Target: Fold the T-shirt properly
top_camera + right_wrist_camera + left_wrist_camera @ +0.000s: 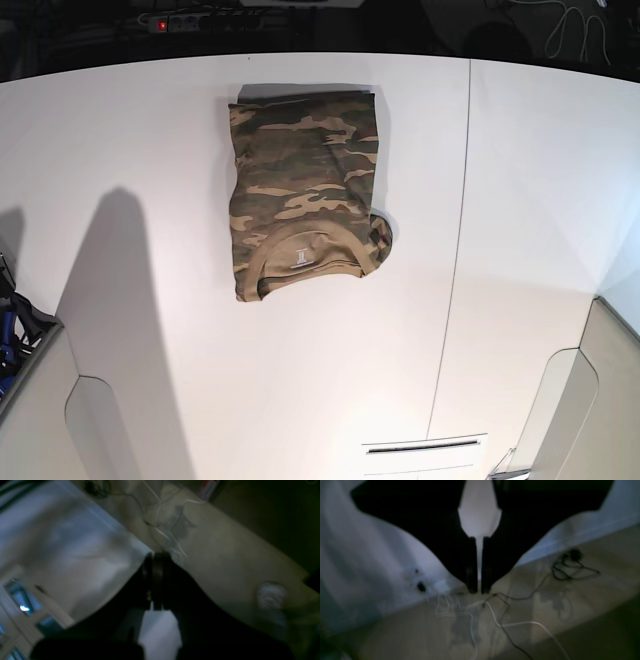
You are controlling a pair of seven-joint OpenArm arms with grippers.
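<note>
- Left pincer: jaws nearly together, holding nothing, above cables on the floor.
- Right pincer: jaws pressed together, empty.
- T-shirt: folded compactly, upper centre of the white tabletop, collar toward the frame's bottom.

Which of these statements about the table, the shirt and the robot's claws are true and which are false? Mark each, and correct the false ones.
1. The camouflage T-shirt lies folded into a compact rectangle on the white table. True.
2. The shirt's tan collar faces up at the end nearer the camera in the base view. True.
3. The left claw grips a sleeve of the shirt. False: it is shut on nothing, raised over a floor with cables.
4. The right claw is wide open. False: it is shut and empty.
5. Both arms reach over the shirt in the base view. False: neither arm shows there.
</note>
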